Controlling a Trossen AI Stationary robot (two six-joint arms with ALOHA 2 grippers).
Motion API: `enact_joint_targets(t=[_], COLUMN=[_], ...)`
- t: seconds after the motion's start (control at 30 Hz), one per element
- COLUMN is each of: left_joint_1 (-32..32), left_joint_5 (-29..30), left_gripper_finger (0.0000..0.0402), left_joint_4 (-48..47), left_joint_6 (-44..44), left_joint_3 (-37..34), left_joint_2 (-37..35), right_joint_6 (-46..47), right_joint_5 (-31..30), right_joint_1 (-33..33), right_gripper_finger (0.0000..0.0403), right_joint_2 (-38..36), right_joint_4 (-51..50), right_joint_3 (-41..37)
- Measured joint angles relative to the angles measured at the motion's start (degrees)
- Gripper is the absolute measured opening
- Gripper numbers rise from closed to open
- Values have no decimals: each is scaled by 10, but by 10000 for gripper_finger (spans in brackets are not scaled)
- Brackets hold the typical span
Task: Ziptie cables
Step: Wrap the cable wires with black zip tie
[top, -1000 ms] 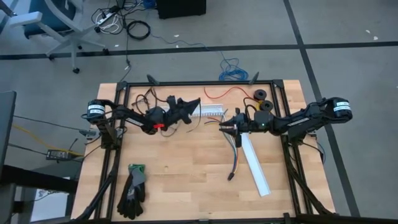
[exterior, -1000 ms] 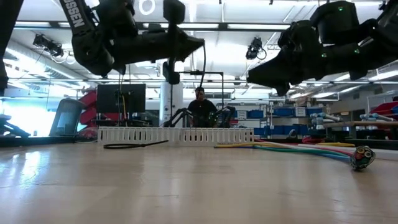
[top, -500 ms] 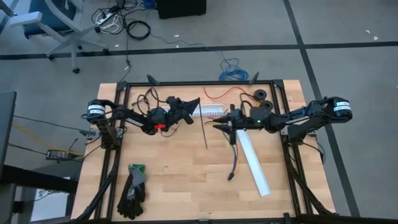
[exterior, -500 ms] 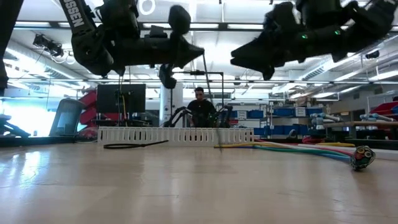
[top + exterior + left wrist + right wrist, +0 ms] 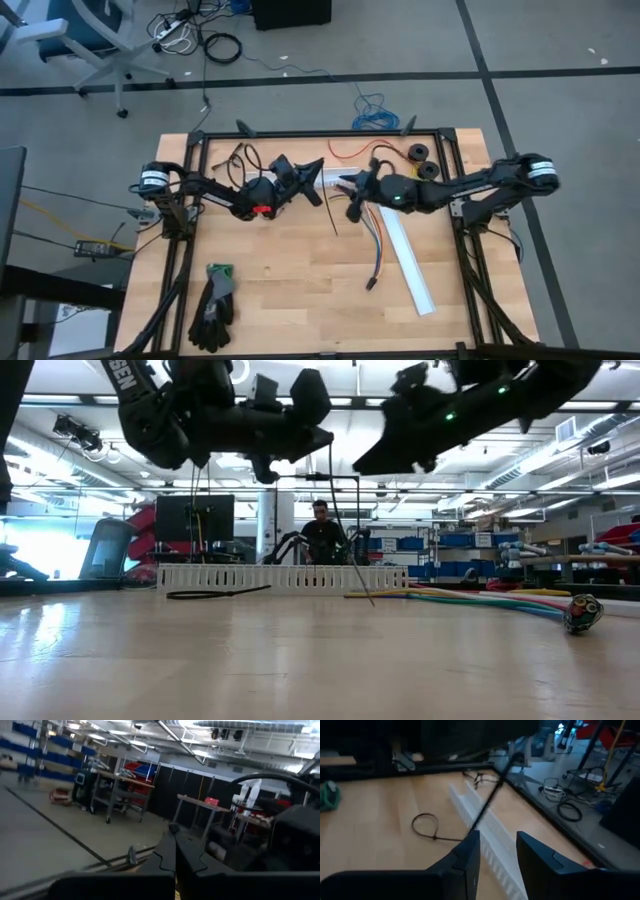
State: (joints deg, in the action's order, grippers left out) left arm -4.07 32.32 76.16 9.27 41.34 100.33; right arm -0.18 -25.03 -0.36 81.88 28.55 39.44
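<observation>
I see left gripper (image 5: 316, 166) pressed together on thin black ziptie (image 5: 329, 207), strip hanging down toward table. Right gripper (image 5: 350, 193) at its 3 o'clock, just beside, fingers (image 5: 465, 857) spread, nothing between them. Cables (image 5: 377, 240) flat on table at 5 o'clock from right gripper, beside white channel (image 5: 410, 265).

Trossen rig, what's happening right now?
The left gripper is shut on a black zip tie that hangs from its tip toward the table. The right gripper is open in mid-air right beside the tie, not gripping it. The cables lie loose on the table next to a white channel piece, not yet tied.
</observation>
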Motion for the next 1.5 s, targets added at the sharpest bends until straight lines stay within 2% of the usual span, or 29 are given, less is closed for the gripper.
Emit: enact_joint_targets(t=[0.13, 0.33, 0.53, 0.8, 0.9, 1.0, 1.07, 1.4, 1.5], left_joint_1=[1, 0, -11, -12, -12, -12, -12, -12, -12], left_joint_5=[1, 0, 10, -3, -3, -3, -2, -4, -26], left_gripper_finger=[1, 0, 1, 2, 2, 3, 3, 3, 9], left_joint_4=[-11, -19, -10, -12, -11, -10, -11, -17, -12], left_joint_6=[-18, -14, 16, 48, 49, 49, 49, 31, 31], left_joint_3=[12, 12, 6, 6, 6, 6, 6, 6, 6], left_joint_2=[2, 12, 14, 14, 14, 14, 14, 14, 14], right_joint_6=[0, -14, -21, -29, -29, -36, -48, -31, -30], right_joint_5=[-17, -71, -99, -99, -98, -98, -100, -71, -67], right_joint_1=[1, 7, 5, -7, -7, -7, -7, -6, -6], right_gripper_finger=[114, 114, 114, 109, 85, 29, 9, 0, 0], right_joint_2=[66, 115, 119, 119, 119, 119, 119, 107, 92], right_joint_4=[4, 21, 24, 22, 21, 15, 11, -32, -35], right_joint_3=[44, 91, 93, 93, 93, 93, 93, 93, 88])
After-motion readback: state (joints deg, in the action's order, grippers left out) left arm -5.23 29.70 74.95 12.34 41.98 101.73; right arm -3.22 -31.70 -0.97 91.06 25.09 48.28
